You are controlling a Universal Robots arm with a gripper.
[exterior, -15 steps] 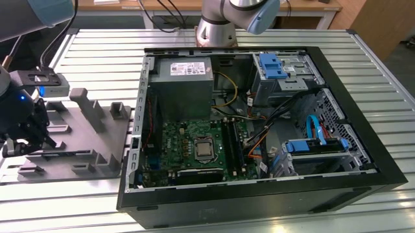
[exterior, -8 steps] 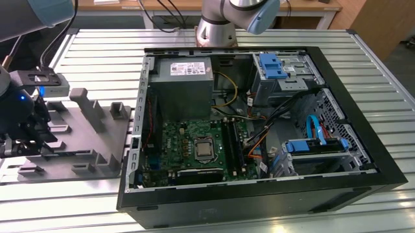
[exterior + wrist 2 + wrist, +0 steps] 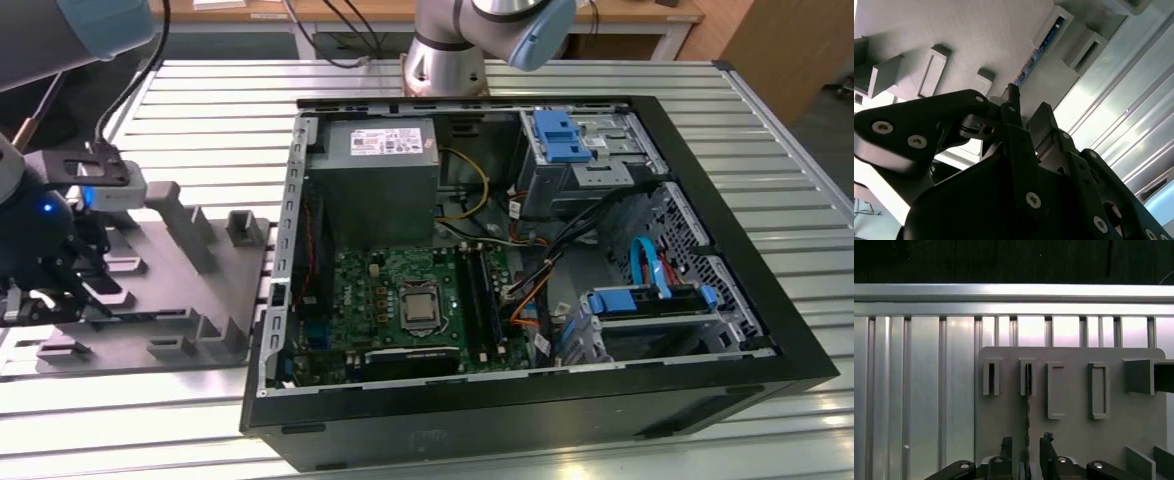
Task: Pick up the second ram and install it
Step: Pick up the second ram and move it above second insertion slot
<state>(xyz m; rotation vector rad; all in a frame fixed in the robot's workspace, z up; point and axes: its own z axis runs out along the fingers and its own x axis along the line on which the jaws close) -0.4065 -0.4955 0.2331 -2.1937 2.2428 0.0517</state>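
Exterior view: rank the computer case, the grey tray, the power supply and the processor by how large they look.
1. computer case
2. grey tray
3. power supply
4. processor
The tray and the power supply are fairly close, but the tray spreads wider.

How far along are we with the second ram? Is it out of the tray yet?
Approach looks done: the tool is at the grey tray, fingers either side of the second ram. In hand: nothing gripped; the jaws are open with gaps to the stick, which stands edge-on in its tray slot. Left: the ram is not yet lifted or seated in the motherboard.
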